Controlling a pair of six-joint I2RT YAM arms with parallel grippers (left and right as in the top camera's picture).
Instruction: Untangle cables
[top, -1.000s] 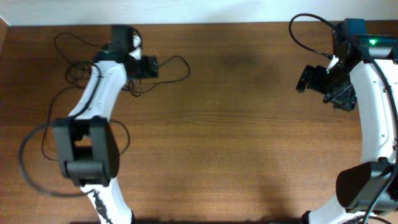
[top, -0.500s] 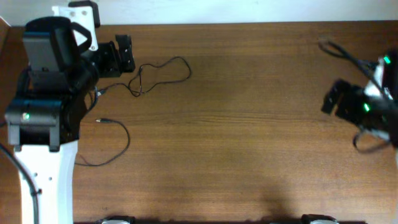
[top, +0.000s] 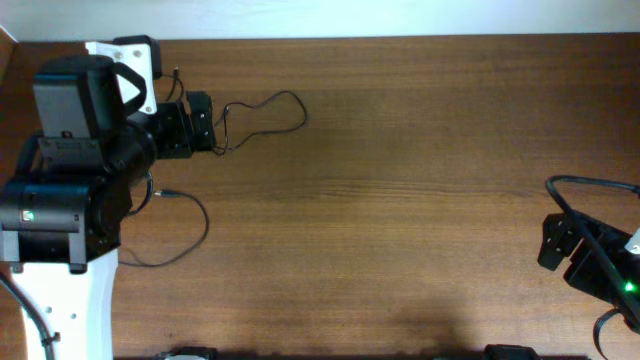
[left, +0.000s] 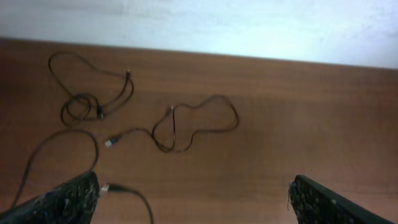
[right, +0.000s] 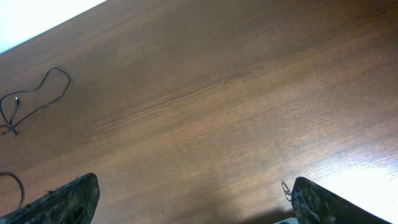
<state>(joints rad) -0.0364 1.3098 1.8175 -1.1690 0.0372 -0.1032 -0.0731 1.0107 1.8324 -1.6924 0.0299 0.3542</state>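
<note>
Thin black cables lie at the table's far left. One forms a loop (top: 268, 113), also in the left wrist view (left: 194, 124). A second cable (top: 196, 222) with a plug end curves toward the front; its plug (left: 106, 186) lies beside my left finger. A small bunched cable (left: 84, 104) lies further back. My left gripper (top: 203, 122) is open and empty beside the loop, its jaws (left: 193, 205) spread wide over bare wood. My right gripper (top: 553, 243) is open and empty (right: 196, 202) at the front right, far from the cables; the loop (right: 38, 93) shows small in its view.
The brown wooden table (top: 400, 180) meets a white wall at the back. The big white and black left arm (top: 70, 180) covers the left edge of the table. A thick black robot cable (top: 590, 185) arcs above the right arm.
The right arm has swung from the back right down to the front right corner. The left arm has risen above the cables, which still lie partly hidden from overhead.
</note>
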